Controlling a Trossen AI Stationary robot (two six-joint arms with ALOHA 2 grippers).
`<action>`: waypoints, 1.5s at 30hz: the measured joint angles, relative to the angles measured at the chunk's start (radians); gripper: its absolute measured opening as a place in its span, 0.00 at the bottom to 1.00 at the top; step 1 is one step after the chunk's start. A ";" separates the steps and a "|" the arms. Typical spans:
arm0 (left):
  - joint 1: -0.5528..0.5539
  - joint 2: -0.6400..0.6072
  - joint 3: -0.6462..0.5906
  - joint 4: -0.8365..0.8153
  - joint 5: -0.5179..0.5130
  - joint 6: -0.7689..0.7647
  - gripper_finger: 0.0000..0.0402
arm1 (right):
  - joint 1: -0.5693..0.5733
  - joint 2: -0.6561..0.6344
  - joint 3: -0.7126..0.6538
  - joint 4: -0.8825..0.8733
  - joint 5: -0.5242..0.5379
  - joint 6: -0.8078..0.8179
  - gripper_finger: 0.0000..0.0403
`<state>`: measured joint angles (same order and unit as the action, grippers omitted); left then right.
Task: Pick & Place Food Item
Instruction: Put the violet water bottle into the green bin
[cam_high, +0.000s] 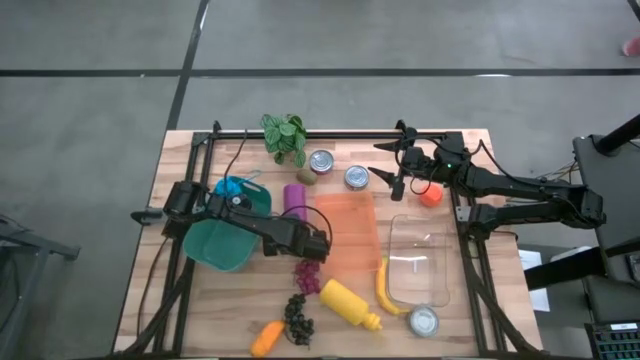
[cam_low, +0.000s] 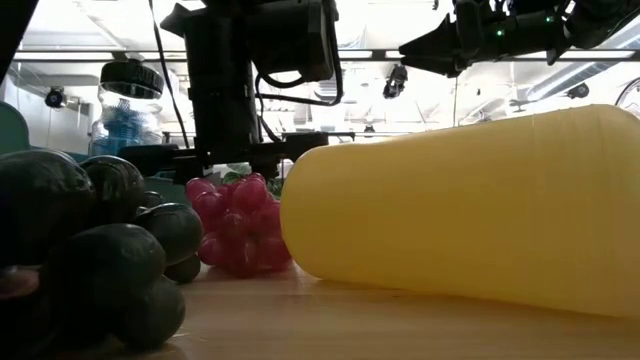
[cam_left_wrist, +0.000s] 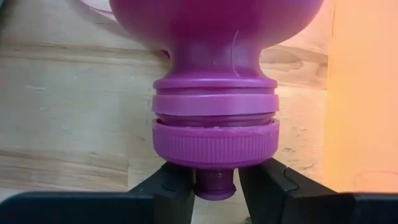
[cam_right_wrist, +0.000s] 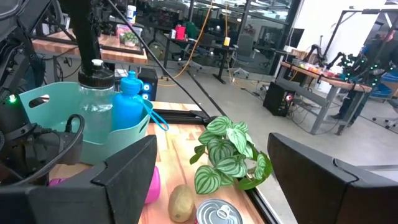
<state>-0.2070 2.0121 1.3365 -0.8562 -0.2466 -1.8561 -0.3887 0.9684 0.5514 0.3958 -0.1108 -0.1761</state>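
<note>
The purple bottle (cam_left_wrist: 214, 93) lies on the wooden table (cam_left_wrist: 68, 118) beside the orange mat (cam_high: 350, 232), nozzle between the left gripper's part-open fingers. The left arm reaches low from the teal bowl (cam_high: 222, 245). The right gripper (cam_high: 392, 165) hangs raised beyond the mat near the cans (cam_high: 339, 170), fingers spread wide, empty

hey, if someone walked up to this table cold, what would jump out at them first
Probably the purple bottle near the table's middle, its small spout sitting between the left gripper fingers. Next, the yellow mustard bottle lying on its side near the front edge, beside the red grapes. The right gripper hangs open near the back, by two cans.
</note>
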 joint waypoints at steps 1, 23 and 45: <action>0.000 0.000 0.000 0.000 0.000 0.000 0.29 | 0.000 0.000 0.000 0.000 0.000 0.000 0.76; 0.000 0.000 0.000 0.000 0.030 0.106 0.29 | 0.000 0.000 0.000 0.000 0.000 0.000 0.76; 0.000 0.000 0.000 0.015 0.030 0.103 0.26 | 0.000 0.000 0.000 0.000 0.000 0.000 0.76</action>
<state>-0.2070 2.0121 1.3369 -0.8413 -0.2165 -1.7535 -0.3888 0.9685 0.5513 0.3958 -0.1108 -0.1761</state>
